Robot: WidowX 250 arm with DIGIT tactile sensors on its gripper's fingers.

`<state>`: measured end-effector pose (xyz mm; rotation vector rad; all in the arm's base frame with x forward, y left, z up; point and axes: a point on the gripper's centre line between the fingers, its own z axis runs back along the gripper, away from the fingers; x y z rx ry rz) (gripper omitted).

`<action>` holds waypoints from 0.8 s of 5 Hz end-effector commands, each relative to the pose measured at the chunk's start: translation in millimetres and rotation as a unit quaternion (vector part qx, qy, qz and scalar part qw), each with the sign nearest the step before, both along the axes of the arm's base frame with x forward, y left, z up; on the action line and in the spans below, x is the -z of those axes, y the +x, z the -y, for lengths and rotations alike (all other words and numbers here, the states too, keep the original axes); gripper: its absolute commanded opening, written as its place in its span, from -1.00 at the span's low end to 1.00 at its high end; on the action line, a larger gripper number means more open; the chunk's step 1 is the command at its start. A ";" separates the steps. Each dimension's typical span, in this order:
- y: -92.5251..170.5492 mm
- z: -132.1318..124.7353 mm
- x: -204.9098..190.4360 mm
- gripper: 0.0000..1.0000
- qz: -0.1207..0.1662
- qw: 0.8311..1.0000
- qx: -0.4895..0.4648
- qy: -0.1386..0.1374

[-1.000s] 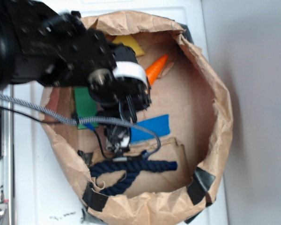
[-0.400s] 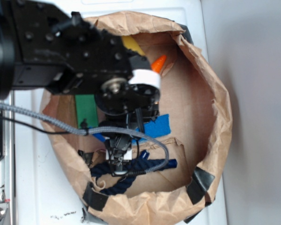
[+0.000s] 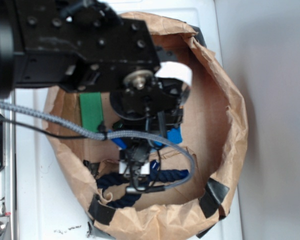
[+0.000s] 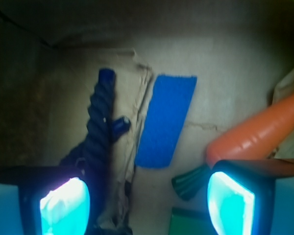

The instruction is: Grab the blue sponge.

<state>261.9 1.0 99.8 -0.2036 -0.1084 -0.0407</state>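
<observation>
The flat bright-blue rectangular sponge (image 4: 166, 120) is lying on the cardboard floor of the crumpled brown paper bag (image 3: 230, 100), pretty much straight out ahead of the jaws and roughly centred in the gap between them, not touched by either one. The black robot gripper (image 4: 147, 203) has its jaws spread wide apart with nothing in them, and both finger pads (image 4: 64, 205) glow cyan in the wrist view. Off toward the left jaw there's a dark navy twisted rope (image 4: 98, 127) running alongside the sponge, close but with a ragged flap of brown paper between them. Toward the right jaw sits an orange plastic carrot (image 4: 257, 132), its dark green top just in front of that jaw. A flat green block (image 4: 188, 223) peeks in between the jaws, nearer than the sponge. From the side of the room the big black arm (image 3: 80, 45) hides nearly all of the sponge, only small blue bits (image 3: 174, 135) show under it
</observation>
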 end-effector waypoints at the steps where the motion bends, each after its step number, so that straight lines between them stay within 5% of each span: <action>1: 26.4 5.6 4.1 1.00 0.041 0.998 -0.026 0.027; 4: 35.8 12.5 37.7 1.00 0.055 0.998 -0.018 0.029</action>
